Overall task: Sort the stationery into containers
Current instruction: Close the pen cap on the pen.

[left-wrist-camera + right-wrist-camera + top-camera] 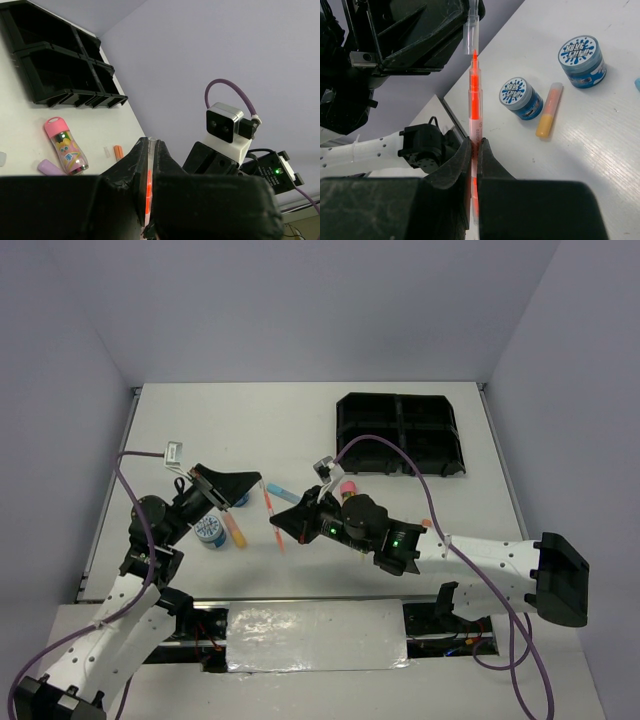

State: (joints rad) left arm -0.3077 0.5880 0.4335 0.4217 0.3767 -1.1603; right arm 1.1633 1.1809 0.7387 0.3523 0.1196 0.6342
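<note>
Far right, black tray (398,430), left gripper (256,483), right gripper (278,524) both clenching orange pen (270,507)

The worktop (250,420) is white and the tray (75,95) on it black. Near the tray lies a glue stick (66,146) with a pink cap and cartoon label. Two small tubs (520,97) (581,59) are blue with white, blue-splashed tops. The pen (474,105) is bright orange, its lid (471,35) clear; the left pincer (150,145) and right pincer (475,145) are black.
</note>
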